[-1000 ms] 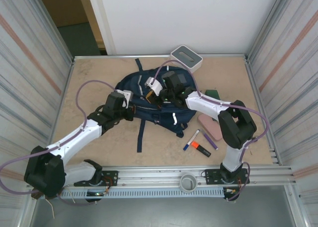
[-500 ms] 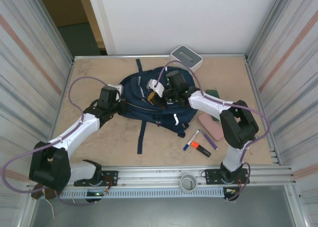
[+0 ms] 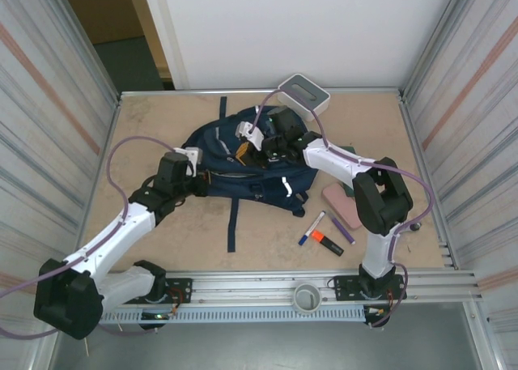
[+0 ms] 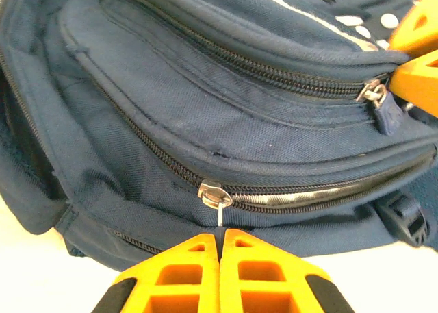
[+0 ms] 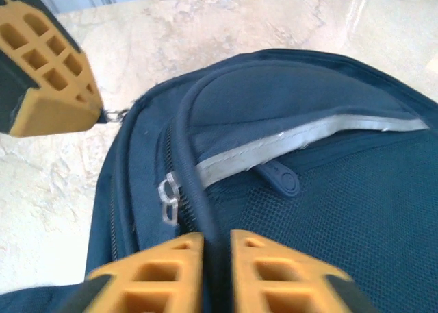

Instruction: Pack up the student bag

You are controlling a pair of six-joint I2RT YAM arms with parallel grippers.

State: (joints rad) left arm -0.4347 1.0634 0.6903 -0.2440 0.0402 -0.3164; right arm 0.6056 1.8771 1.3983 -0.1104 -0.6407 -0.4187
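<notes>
A: Backpack (image 3: 217, 143)?

B: Lying flat mid-table (image 3: 154, 119), nearer the far edge than the near rail (image 3: 267, 286), with one strap (image 3: 222, 109) pointing at the far edge and a second strap (image 3: 231, 224) trailing toward the rail.

A: Room to move?

B: Plenty on the left, with bare tabletop from the bag out to the ribbed metal wall (image 3: 57, 119), and bare again in front, between the two arm bases. Tighter on the right: a pink case (image 3: 342, 206), a blue marker (image 3: 311, 228) and an orange highlighter (image 3: 327, 242) between the bag and the right arm's base. Grey-white box (image 3: 303, 93) at the far edge, just beside the bag's top.

A: Left gripper (image 4: 220, 239)?

B: Pressed shut on the thin metal zipper pull (image 4: 215, 193) of a front pocket, on the bag's near-left side. Fingers flush together, with just the tab between them.

A: Right gripper (image 5: 209, 241)?

B: Almost closed, pinching a dark rolled edge (image 5: 195, 183) on top of the backpack — only that cord in the narrow slot. Close to the left gripper, but apart from it.

A: Any writing?

B: White patches (image 3: 243, 131) on the bag seen from above — too small to read. Grey reflective strip (image 5: 294, 138) close up by the right fingers.
</notes>
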